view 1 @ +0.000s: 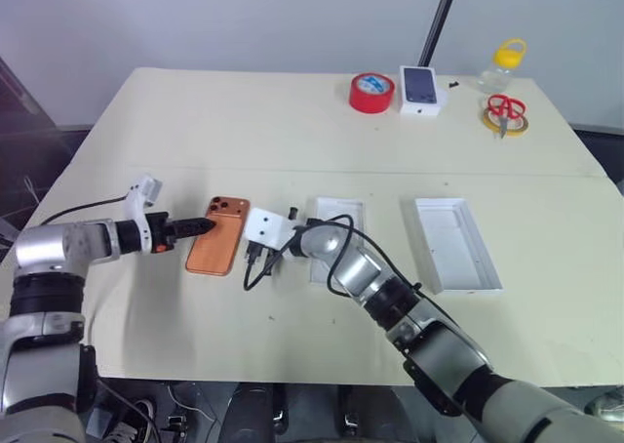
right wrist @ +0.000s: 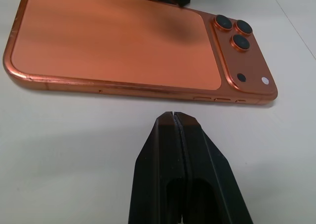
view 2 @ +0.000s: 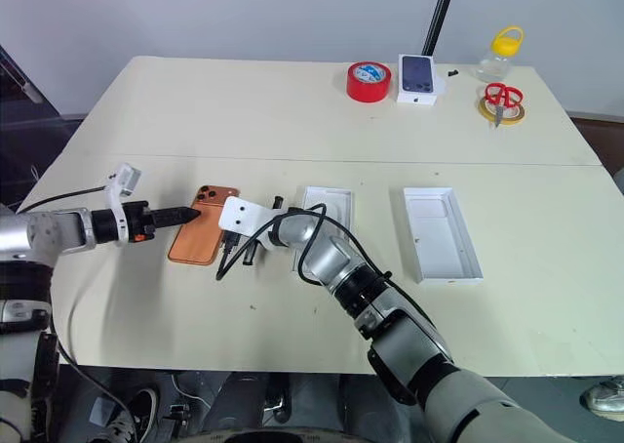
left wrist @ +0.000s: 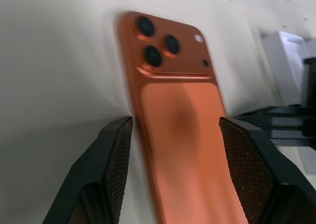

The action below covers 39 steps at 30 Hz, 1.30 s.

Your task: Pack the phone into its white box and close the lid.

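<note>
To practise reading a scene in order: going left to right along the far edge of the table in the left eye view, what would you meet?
Red roll of tape → small white box with a dark phone picture → red-handled scissors on a yellow ring.

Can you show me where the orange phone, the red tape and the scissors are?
phone [view 1: 216,239]: left eye view, middle of its orange back.
red tape [view 1: 371,93]: left eye view, the roll's side.
scissors [view 1: 503,106]: left eye view, red handles.

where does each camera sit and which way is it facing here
Head views: on the head, looking forward and down over the table; both arms show.
Left wrist view: along the open left gripper straddling the phone.
Right wrist view: along the shut right gripper, just short of the phone's long edge.
All share the phone.
</note>
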{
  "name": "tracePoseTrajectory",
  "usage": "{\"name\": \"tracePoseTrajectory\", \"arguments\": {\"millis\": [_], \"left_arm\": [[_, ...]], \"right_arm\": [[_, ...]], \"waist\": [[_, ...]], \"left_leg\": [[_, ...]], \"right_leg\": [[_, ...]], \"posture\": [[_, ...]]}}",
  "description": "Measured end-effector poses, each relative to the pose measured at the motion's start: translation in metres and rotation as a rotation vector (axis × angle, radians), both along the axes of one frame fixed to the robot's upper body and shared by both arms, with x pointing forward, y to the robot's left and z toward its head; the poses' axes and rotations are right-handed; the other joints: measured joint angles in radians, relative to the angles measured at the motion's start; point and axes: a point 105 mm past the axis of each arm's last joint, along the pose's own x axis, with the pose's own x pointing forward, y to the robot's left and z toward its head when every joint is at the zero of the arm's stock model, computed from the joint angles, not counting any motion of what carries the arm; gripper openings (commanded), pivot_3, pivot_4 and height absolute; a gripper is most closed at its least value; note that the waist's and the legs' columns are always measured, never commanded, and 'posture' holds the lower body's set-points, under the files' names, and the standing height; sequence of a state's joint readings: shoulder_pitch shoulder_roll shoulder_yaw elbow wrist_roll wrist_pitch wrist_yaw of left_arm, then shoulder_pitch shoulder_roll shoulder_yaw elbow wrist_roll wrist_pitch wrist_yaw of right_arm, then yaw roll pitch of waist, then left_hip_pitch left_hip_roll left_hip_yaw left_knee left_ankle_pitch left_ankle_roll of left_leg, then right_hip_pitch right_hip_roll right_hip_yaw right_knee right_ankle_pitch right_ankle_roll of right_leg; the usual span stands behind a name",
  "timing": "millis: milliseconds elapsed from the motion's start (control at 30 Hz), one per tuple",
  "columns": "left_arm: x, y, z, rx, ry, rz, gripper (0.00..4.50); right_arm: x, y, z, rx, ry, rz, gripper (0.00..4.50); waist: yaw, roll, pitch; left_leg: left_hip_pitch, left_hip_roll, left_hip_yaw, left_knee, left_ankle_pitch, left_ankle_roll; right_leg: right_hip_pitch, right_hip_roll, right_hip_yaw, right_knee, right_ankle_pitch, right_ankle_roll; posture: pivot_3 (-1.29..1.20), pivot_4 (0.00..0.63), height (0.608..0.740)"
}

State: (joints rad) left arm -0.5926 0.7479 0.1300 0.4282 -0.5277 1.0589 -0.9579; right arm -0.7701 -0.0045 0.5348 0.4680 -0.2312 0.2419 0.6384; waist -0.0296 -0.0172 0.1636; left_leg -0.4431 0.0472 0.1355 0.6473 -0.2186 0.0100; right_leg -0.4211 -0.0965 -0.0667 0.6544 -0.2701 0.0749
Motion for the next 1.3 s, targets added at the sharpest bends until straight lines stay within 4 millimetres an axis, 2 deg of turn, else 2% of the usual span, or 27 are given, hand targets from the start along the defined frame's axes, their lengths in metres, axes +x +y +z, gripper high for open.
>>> {"name": "tracePoseTrajectory", "arguments": {"millis": [300,500,600,667,933,1000,1067,1267,1300], "left_arm": [[-0.005,-0.026,-0.004,-0.088,0.050,-0.060,2.95],[-0.004,-0.021,-0.006,-0.139,0.075,-0.034,2.95],[-0.004,-0.017,-0.007,-0.172,0.092,-0.018,2.07],[-0.006,-0.016,-0.011,-0.181,0.121,-0.008,1.13],[-0.011,-0.017,-0.015,-0.217,0.166,-0.013,1.13],[-0.012,-0.018,-0.015,-0.229,0.179,-0.015,0.57],[-0.014,-0.024,-0.006,-0.294,0.178,-0.041,0.02],[-0.017,-0.021,-0.009,-0.339,0.202,-0.016,0.02],[-0.017,-0.022,-0.009,-0.358,0.207,-0.015,0.01]], "right_arm": [[0.002,-0.003,-0.001,-0.001,0.005,-0.008,0.02],[0.002,-0.003,-0.001,0.000,0.002,-0.005,0.02],[0.002,-0.003,-0.001,0.001,0.000,-0.003,0.00],[0.001,-0.003,-0.002,0.003,-0.001,-0.001,0.00],[0.001,-0.006,-0.003,0.004,-0.006,-0.002,0.00],[0.000,-0.006,-0.003,0.005,-0.008,-0.002,0.00],[0.000,-0.007,-0.003,0.004,-0.008,-0.004,0.00],[-0.006,-0.013,0.002,0.078,0.038,-0.008,0.00],[-0.009,-0.016,0.007,0.126,0.076,0.002,0.26]], "waist": [[0.003,0.003,-0.004],[0.003,0.003,-0.004],[-0.002,0.003,-0.004],[-0.006,0.003,-0.004],[-0.011,0.002,-0.004],[-0.012,0.002,-0.004],[-0.012,0.002,-0.004],[-0.014,0.002,-0.004],[-0.013,0.002,-0.003]], "left_leg": [[0.001,-0.001,0.000,0.001,0.001,0.002],[0.001,0.000,0.000,0.001,0.002,0.003],[0.000,0.000,0.000,0.001,0.002,0.003],[0.000,0.000,0.000,0.000,0.002,0.003],[0.000,0.000,0.000,0.000,0.002,0.003],[0.000,0.000,0.000,0.000,0.002,0.003],[0.001,0.000,0.000,0.000,0.002,0.003],[0.000,0.000,0.000,0.000,0.002,0.003],[-0.001,0.000,0.000,0.000,0.002,0.003]], "right_leg": [[0.002,0.000,0.000,0.000,0.000,0.001],[0.002,0.000,-0.001,0.000,0.001,0.002],[0.001,0.001,-0.001,0.000,0.001,0.002],[0.001,0.001,-0.001,0.000,0.001,0.002],[0.001,0.001,-0.001,0.000,0.001,0.003],[0.001,0.001,-0.001,0.000,0.001,0.003],[0.002,0.001,-0.002,0.000,0.001,0.003],[0.001,0.001,-0.001,0.000,0.001,0.003],[0.001,0.001,-0.001,0.000,0.001,0.003]], "posture": [[0.00,0.150,0.733],[0.00,0.150,0.733],[0.00,0.150,0.733],[0.00,0.150,0.733],[0.00,0.150,0.733],[0.00,0.150,0.733],[0.00,0.150,0.733],[0.00,0.150,0.733],[0.00,0.150,0.733]]}}
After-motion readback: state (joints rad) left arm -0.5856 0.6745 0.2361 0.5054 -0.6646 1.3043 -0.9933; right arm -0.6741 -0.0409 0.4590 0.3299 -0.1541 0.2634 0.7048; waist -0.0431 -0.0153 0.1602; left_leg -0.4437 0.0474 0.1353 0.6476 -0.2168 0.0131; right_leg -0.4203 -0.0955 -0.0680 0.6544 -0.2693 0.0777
